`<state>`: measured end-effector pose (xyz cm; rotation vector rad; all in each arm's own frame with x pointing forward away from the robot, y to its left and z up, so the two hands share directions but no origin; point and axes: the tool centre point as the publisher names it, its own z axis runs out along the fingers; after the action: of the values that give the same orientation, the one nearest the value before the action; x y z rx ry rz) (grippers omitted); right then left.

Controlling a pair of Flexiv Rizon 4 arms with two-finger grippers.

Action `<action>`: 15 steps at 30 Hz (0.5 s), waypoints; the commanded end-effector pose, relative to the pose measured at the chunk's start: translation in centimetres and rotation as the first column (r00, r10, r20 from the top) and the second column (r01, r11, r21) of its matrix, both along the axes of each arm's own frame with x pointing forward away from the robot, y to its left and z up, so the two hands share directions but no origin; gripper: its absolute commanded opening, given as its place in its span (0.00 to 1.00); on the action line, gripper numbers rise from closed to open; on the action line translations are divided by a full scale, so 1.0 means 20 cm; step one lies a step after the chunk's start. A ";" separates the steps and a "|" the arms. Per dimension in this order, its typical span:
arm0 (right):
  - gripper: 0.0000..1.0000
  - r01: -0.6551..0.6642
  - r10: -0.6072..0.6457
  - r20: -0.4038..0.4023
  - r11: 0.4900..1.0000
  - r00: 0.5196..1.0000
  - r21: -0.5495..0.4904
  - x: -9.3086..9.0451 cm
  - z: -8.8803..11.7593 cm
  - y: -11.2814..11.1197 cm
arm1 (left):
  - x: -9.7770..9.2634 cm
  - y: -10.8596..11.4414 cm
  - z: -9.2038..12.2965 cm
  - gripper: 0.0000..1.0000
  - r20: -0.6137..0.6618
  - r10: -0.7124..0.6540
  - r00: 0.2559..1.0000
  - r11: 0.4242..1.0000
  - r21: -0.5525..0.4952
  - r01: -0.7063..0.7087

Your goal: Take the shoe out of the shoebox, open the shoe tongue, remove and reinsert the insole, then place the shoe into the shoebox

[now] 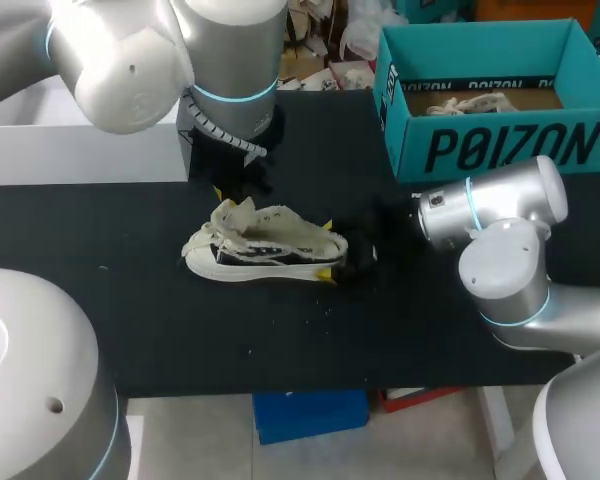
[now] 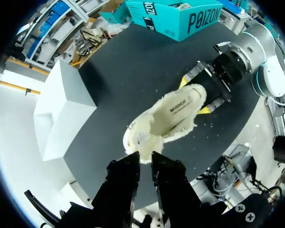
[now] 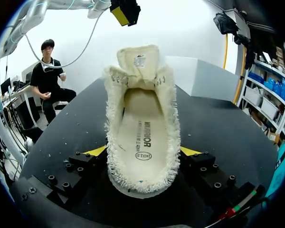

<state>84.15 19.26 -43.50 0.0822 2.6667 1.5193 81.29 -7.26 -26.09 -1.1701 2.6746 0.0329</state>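
Observation:
A cream shoe (image 1: 265, 248) with frayed fuzzy edges and a dark side stripe lies on the black table (image 1: 280, 340), toe to the left. Its tongue (image 3: 138, 59) stands up and its insole (image 3: 141, 135) shows inside. My right gripper (image 3: 143, 154) is shut on the shoe's heel, one yellow tip on each side. My left gripper (image 2: 146, 164) hangs over the toe end with its fingers (image 2: 128, 173) drawn nearly together. The tongue's fuzzy edge (image 2: 145, 154) lies right at those fingers. In the right wrist view the left gripper (image 3: 125, 10) sits slightly above the tongue with a gap between.
An open teal shoebox (image 1: 500, 145) stands at the back right with pale laces and paper inside. A white box (image 1: 80, 150) sits at the back left. Small crumbs of fluff lie on the table in front of the shoe.

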 end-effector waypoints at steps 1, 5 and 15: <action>0.00 0.001 -0.001 -0.001 1.000 1.000 -0.001 0.00 -0.01 -0.01 | 0.08 -0.03 -0.05 0.00 -0.285 -0.561 0.777 0.826 -0.139 0.546; 0.00 0.001 -0.001 -0.001 1.000 1.000 -0.001 0.00 -0.01 -0.01 | 0.08 -0.03 -0.05 0.00 -0.285 -0.561 0.777 0.826 -0.139 0.546; 0.00 0.001 -0.001 -0.001 1.000 1.000 -0.001 0.00 -0.01 -0.01 | 0.11 -0.05 -0.07 0.00 -0.263 -0.710 0.654 0.703 -0.211 0.679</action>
<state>84.15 19.26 -43.49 0.0819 2.6666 1.5193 82.78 -8.35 -27.05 -0.5452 3.0854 0.0525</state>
